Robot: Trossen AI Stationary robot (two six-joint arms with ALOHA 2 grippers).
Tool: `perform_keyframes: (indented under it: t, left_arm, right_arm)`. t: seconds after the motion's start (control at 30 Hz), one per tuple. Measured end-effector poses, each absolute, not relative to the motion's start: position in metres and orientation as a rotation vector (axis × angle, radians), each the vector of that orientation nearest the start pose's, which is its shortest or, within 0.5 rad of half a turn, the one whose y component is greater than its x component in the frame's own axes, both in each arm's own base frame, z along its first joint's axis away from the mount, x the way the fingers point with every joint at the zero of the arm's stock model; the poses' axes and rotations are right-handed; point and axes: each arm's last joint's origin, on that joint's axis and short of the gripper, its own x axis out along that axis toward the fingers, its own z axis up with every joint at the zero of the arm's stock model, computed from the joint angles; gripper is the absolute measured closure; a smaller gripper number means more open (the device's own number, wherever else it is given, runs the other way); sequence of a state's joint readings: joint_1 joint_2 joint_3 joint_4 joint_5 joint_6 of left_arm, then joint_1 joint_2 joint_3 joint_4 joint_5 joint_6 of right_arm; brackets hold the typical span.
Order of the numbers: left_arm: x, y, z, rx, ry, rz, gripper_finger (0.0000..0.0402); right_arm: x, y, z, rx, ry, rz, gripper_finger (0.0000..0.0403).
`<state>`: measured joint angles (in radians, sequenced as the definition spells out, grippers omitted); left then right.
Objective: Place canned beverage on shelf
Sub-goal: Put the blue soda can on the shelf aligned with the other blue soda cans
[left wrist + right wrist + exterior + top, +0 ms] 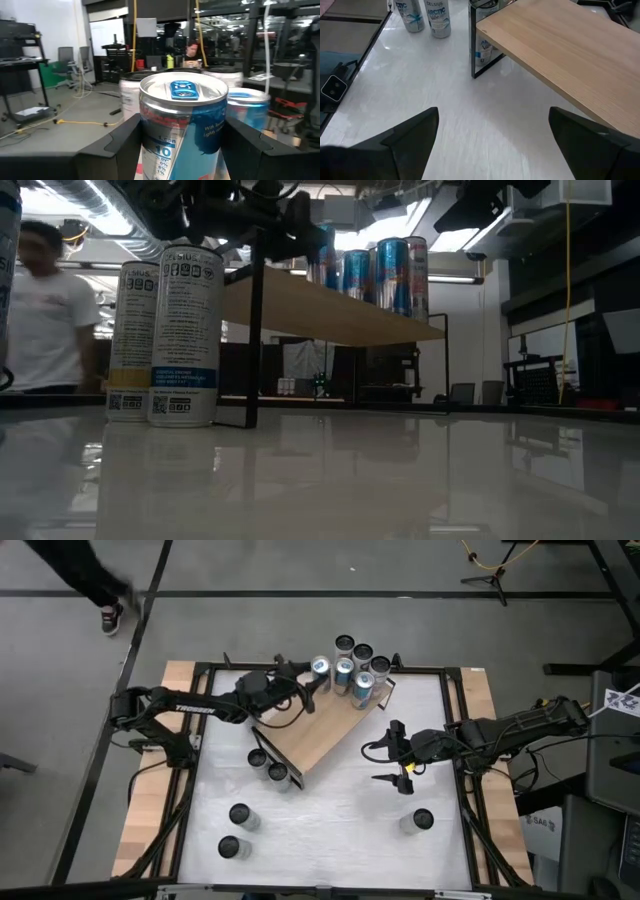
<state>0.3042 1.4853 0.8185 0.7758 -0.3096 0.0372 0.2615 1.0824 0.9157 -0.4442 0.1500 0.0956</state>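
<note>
So my left gripper [182, 150] is clamped around an upright can [182, 120], over the shelf [320, 735] beside the other cans.

The left gripper [312, 686] is reaching over the far end of the shelf [320, 730], and its fingers [112, 145] are flanking a blue can [182, 125] whose base is running off the wrist picture's edge, so contact is not clearly showing. That can is hiding most of the cans behind it [227, 75]. From table height, the arms overhead are melting into dark shapes. Two cans [270, 765] are standing just outside the shelf's near end. A person [40, 310] beyond the table is blurring, probably walking; from above only a leg and shoe [105, 600] are showing.
</note>
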Motion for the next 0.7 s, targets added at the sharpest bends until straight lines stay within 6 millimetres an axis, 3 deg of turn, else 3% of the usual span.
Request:
perform_keyframes:
  t: [0.47,0.7]
  left_arm:
    - [0.292,0.137,0.272,0.036,-0.096,0.701,0.0189]
    - [0.288,0.146,0.272,0.047,-0.096,0.641,0.0189]
  right_arm:
    - [0.22,0.054,0.3,-0.033,0.602,0.078,0.0029]
    - [0.22,0.054,0.3,-0.034,0.602,0.075,0.0029]
